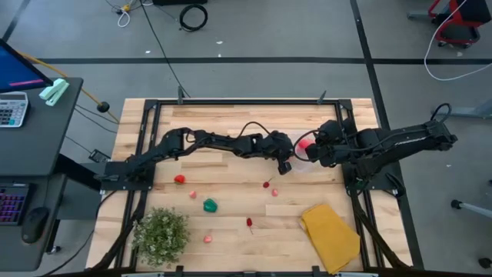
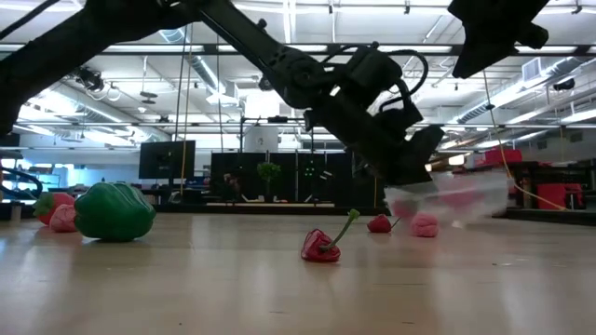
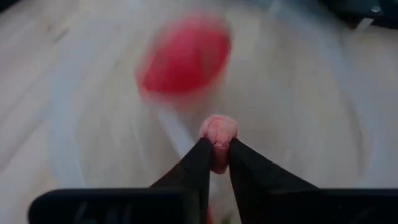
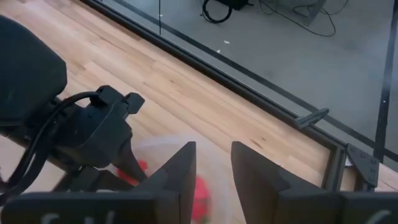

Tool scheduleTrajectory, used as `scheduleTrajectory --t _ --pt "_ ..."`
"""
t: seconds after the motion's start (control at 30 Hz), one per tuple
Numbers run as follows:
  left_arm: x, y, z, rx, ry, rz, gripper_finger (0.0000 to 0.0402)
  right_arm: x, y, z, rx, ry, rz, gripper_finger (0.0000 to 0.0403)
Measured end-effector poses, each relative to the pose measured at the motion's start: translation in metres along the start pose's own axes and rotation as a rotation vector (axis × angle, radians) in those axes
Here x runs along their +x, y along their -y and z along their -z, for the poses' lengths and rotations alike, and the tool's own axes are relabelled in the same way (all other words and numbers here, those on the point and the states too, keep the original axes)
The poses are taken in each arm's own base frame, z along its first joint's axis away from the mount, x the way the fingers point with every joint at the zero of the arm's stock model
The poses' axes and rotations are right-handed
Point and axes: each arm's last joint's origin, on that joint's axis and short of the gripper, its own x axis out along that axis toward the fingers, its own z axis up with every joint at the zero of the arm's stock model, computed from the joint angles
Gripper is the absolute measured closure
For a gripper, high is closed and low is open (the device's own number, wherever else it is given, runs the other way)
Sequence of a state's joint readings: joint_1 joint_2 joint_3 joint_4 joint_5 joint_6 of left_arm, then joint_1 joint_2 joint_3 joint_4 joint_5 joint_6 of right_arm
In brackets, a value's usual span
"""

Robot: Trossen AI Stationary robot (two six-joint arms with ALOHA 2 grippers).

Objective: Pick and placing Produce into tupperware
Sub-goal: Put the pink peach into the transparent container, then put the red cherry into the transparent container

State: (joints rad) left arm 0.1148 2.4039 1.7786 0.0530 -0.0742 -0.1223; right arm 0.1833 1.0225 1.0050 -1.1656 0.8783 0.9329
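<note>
left gripper [image 3: 214, 155] fingers pinch a pink piece [image 3: 218, 132] over the tupperware [image 1: 306, 150]; next, release it; right gripper [image 4: 211, 171] fingers stand narrowly parted at 3 o'clock

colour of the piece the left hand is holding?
Pale pink, pinched in the left hand; clearest in the left wrist view.

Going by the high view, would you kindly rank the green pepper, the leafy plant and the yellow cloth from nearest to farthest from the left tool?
Measured from the left tool:
1. Yellow cloth, front right.
2. Green pepper, front left, close to the cloth's distance but a little farther.
3. Leafy plant, front left corner.
</note>
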Motion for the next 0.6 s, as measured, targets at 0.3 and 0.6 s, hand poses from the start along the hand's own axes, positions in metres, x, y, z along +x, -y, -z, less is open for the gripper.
scheduleTrajectory --t 0.3,0.6 --pt "-0.011 0.010 -0.027 0.109 0.058 0.016 0.0254 0.000 0.000 0.000 0.000 0.000 0.000 0.0293" --pt "-0.015 0.017 -0.026 0.176 -0.069 0.020 0.0186 0.000 0.000 0.000 0.006 -0.005 -0.003 0.0293"
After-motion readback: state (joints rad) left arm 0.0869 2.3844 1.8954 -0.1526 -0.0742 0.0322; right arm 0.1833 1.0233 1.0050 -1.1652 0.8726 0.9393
